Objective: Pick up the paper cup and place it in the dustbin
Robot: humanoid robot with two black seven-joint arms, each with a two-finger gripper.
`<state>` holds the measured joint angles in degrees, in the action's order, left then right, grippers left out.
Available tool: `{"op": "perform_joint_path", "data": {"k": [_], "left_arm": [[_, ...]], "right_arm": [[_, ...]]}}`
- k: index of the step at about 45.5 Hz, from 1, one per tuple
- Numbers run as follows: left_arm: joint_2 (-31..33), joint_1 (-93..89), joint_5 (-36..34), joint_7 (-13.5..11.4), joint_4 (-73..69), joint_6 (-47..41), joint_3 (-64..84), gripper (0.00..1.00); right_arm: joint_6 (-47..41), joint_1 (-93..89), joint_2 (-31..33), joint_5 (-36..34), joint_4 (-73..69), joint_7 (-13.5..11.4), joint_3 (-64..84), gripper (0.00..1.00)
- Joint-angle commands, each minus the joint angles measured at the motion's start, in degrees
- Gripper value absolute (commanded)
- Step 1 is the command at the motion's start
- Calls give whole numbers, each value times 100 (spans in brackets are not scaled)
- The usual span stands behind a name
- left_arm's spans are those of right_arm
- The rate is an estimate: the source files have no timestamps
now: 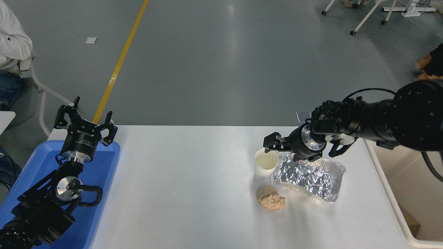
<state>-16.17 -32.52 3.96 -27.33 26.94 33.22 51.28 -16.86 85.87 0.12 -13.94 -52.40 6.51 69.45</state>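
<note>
Right gripper (277,148) reaches in from the right edge on its black arm and hangs low over the white table (180,193), its fingers spread apart and holding nothing. One fingertip sits at the far rim of the paper cup (266,164); whether it touches the rim cannot be told from this head view.

That cup is small, plain white, and upright, with a rolled rim and a cream-white inside, its mouth open to the camera. It stands on the table just beside the left end of the crinkled silver foil tray (311,178), which is much larger than the cup. A crumpled tan paper ball (271,197) lies near both, on the side closer to the camera.

At the table's right end stands the dustbin (408,207), cream-beige with tall smooth walls, well apart from the cup and partly covered by the arm.

Left gripper (85,121) is parked at the lower left above a blue tray (104,166), fingers open and empty.
</note>
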Motion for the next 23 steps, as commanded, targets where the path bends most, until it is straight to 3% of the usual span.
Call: {"op": "perform_joint_path", "data": {"k": [1,15,19,23], "left_arm": [[0,0,0,0,5,0,-4,99],[0,0,0,0,5,0,5,99],[0,0,0,0,5,0,5,99],[0,0,0,0,-4,0,5,99]], "right_arm": [[279,-404,-12,-48,177,0,-19,100],[631,-641,-12,-57,502,17,-19,95],[649,-650,-12,-57,502,26,-63,79],[631,-650,-12,-65,476,26,-89,49]]}}
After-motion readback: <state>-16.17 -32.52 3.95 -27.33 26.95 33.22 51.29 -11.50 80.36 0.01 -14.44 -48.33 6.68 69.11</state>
